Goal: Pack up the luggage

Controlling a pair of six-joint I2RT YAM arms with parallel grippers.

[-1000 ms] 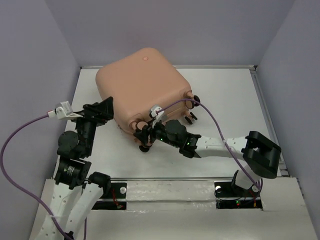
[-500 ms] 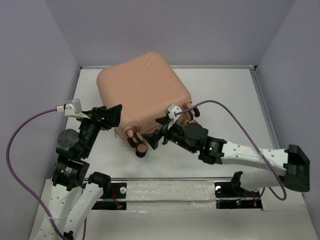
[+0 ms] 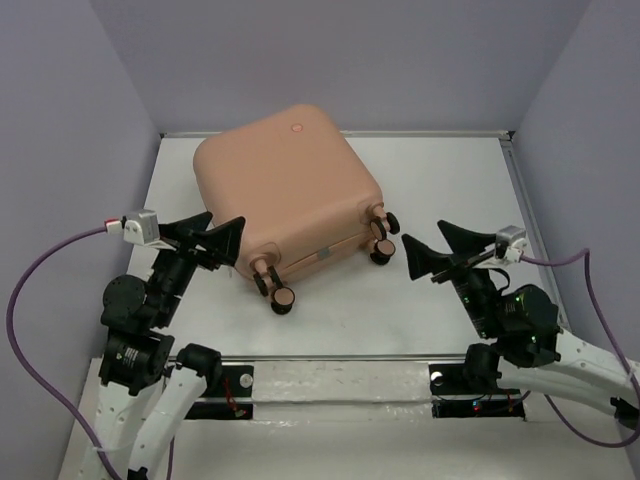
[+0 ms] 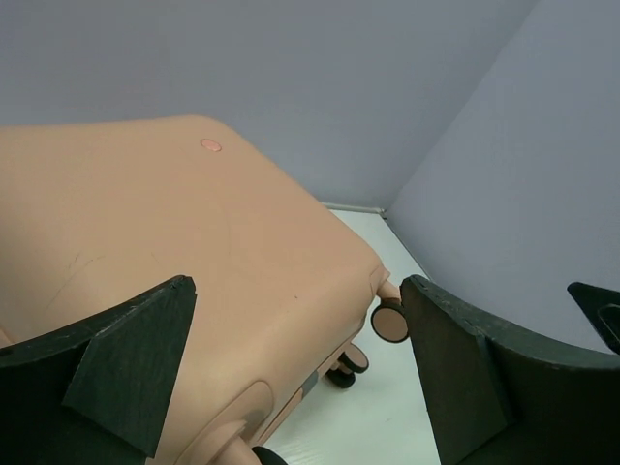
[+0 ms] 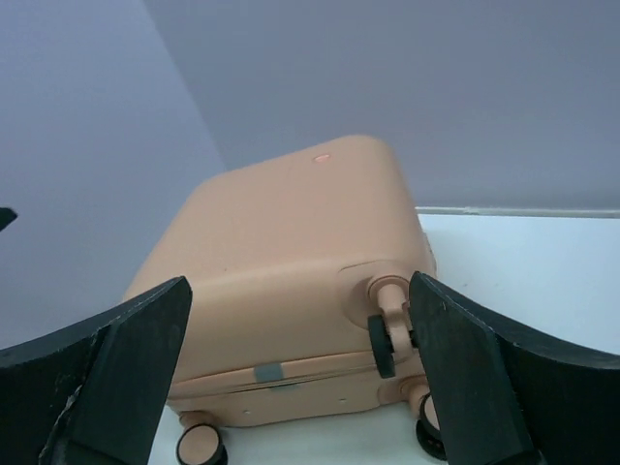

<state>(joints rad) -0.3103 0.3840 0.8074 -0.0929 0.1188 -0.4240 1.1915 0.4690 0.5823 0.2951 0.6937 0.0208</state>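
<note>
Right end effector (image 3: 421, 231): jaws fully apart, holding nothing. A second ago it is pressed in at the near wheel edge of the case with narrower jaws; now it is pulled back to the near right, clear of the case.

Left end effector (image 3: 227, 217): jaws spread wide, empty. It has moved a little to the right and towards the near side; it now hovers just by the near-left corner, and no contact is visible in the left wrist view.

Large peach-pink hard-shell suitcase with rounded corners (image 3: 285, 190): lies flat on the white surface (image 3: 450, 180), far-left of centre, shell side up; small round dimple (image 3: 296, 127) at the far end. Small dark caster wheels (image 3: 283, 297) stick out along the near-right edge, pointing towards the arms. It is turned slightly from a second ago.

The seam along the near edge reads as shut and no black lining is showing. Judgement: the closing push looks finished and the right arm is retreating, so the task is at or near its end.

Relative position: the suitcase sits ahead and to the left of the right end effector, apart, with bare surface between them; the right wrist view frames the wheel edge squarely between its jaws. For the left end effector the suitcase is directly ahead and just beside it, with the shell top filling the lower part of the wrist view.
</note>
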